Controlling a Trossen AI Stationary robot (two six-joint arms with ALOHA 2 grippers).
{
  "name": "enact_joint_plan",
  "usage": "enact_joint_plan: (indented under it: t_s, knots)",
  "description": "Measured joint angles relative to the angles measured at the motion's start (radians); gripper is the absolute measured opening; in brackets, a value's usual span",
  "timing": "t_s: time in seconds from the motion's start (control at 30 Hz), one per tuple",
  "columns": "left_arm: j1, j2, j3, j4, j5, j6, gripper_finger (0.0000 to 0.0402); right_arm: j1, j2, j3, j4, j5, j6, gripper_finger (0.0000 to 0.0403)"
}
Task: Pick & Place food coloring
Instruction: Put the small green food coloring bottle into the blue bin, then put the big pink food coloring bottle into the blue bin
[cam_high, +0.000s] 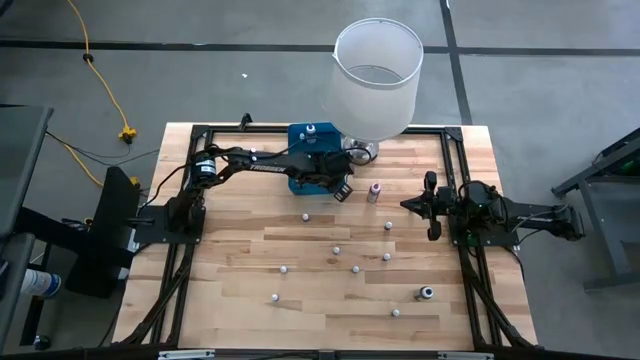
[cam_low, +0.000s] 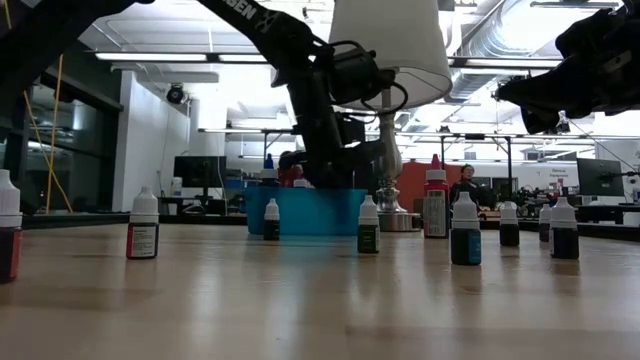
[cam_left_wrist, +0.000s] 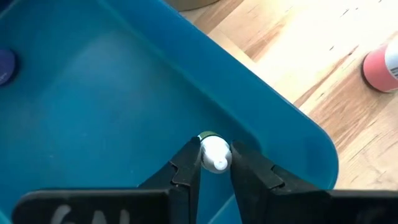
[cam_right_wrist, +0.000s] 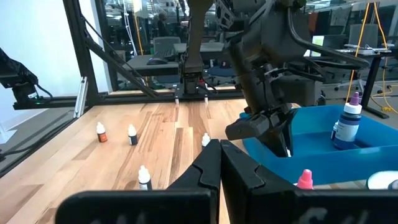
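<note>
One small food coloring bottle (cam_left_wrist: 215, 154) was pinched by its white cap between my left gripper (cam_high: 340, 188) fingers, hanging inside the blue bin (cam_high: 303, 139) close to its wall. I saw another bottle with a purple cap (cam_right_wrist: 349, 119) standing in that bin. About ten more bottles (cam_high: 336, 251) stood scattered across the wooden table (cam_high: 240, 270), out in front of the bin. My right gripper (cam_right_wrist: 220, 159) waited well to the side of the bin, its fingers pressed together on nothing.

Left gripper (cam_left_wrist: 215, 163) far forward, fingers pinched (something between them); right gripper (cam_right_wrist: 219, 163) retracted, fingers together.
</note>
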Motion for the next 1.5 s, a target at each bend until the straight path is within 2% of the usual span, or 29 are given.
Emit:
enact_joint_plan:
  t_s: [1.2,1.5]
  knots:
    - [0.0,-0.001,0.0,0.007,0.041,0.041,0.0074,0.0,0.0,0.0,0.0,0.0,0.0,0.0]
    - [0.0,-0.002,0.0,0.006,0.045,0.06,0.0147,0.0,0.0,0.0,0.0,0.0,0.0,0.0]
